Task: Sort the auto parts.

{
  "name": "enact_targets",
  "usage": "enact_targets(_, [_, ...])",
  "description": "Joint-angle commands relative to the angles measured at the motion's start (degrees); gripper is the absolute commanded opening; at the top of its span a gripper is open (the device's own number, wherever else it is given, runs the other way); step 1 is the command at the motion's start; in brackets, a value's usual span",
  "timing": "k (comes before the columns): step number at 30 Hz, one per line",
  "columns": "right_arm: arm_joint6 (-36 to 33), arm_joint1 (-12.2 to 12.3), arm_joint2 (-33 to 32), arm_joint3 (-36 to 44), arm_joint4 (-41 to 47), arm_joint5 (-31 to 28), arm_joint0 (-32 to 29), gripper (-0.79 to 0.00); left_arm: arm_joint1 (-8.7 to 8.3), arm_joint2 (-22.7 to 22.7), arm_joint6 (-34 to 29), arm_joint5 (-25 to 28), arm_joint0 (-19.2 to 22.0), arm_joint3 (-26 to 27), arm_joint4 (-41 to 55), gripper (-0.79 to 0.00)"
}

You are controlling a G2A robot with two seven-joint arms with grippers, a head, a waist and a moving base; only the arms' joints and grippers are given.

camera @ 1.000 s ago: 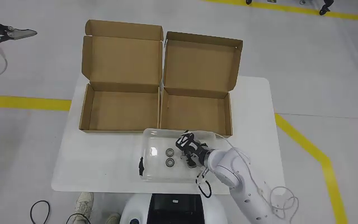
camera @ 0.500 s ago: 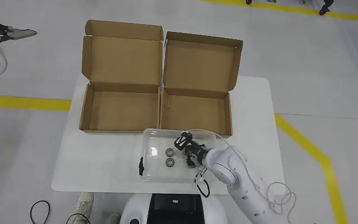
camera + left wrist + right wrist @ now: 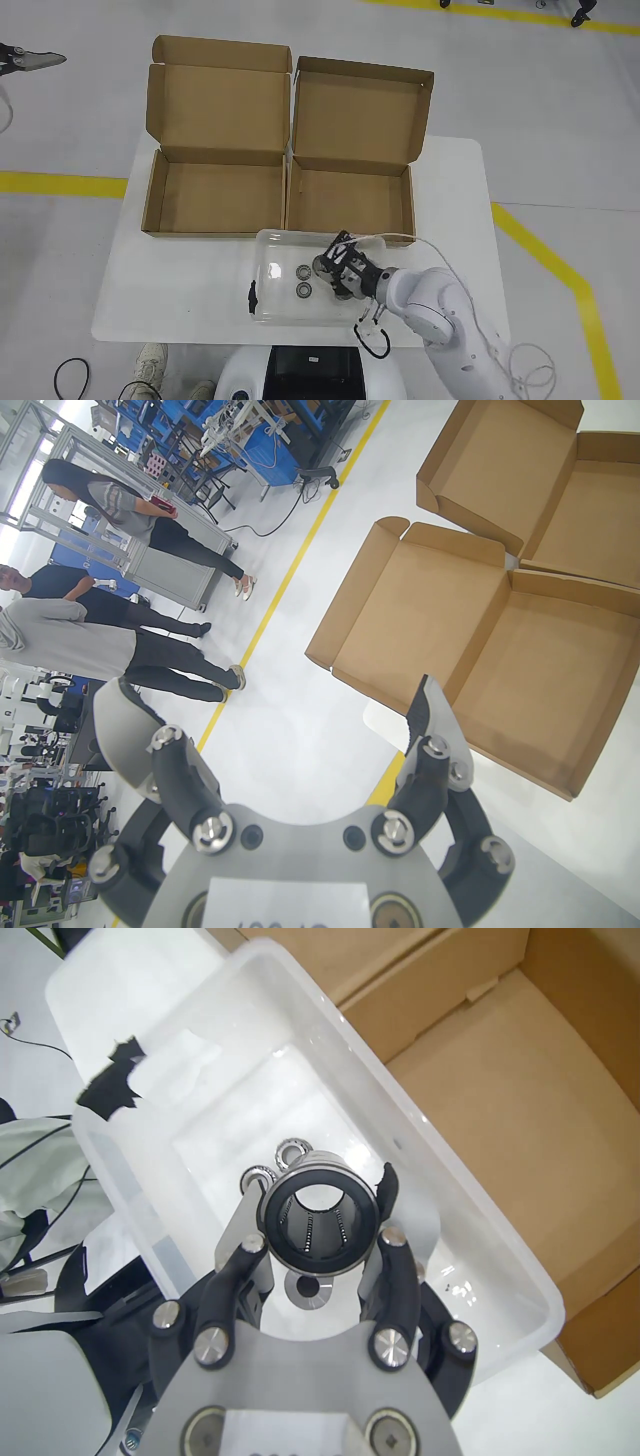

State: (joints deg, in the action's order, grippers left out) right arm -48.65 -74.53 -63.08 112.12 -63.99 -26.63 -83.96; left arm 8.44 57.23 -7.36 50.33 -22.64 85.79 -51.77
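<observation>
Bench: white, with rounded corners; its surface shows on either side of the boxes and the bin.

Two cardboard boxes, left and right: open and side by side, touching. Their raised lids reach past the bench's far edge.

Clear plastic bin: at the near edge, just beside the right box's front wall, with a black patch on its rim.

Left end effector: spread wide and holding nothing, over the floor beside the bench corner.

Right end effector: inside the bin, clamped on a linear bearing. The wrist view shows the ball rows in its bore.

Two ring bearings: on the bin floor, just beside the right end effector.

Flat metal disc: on the bin floor under the held bearing.
</observation>
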Motion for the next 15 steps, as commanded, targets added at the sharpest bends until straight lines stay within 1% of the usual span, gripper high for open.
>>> enact_targets(1, [2.34,0.26,-0.95,0.98,0.22,-1.03,-0.52,-0.785,0.00,0.00,0.00,0.00,0.00,0.00,0.00,0.000])
enact_targets(9, [10.96,1.01,-3.62,6.55,-0.29,-2.68,-1.43,-0.785,0.00,0.00,0.00,0.00,0.00,0.00,0.00,0.000])
enact_targets(15, [15.83,1.28,-5.23,9.11,4.15,-4.64,0.36,-0.785,0.00,0.00,0.00,0.00,0.00,0.00,0.00,0.000])
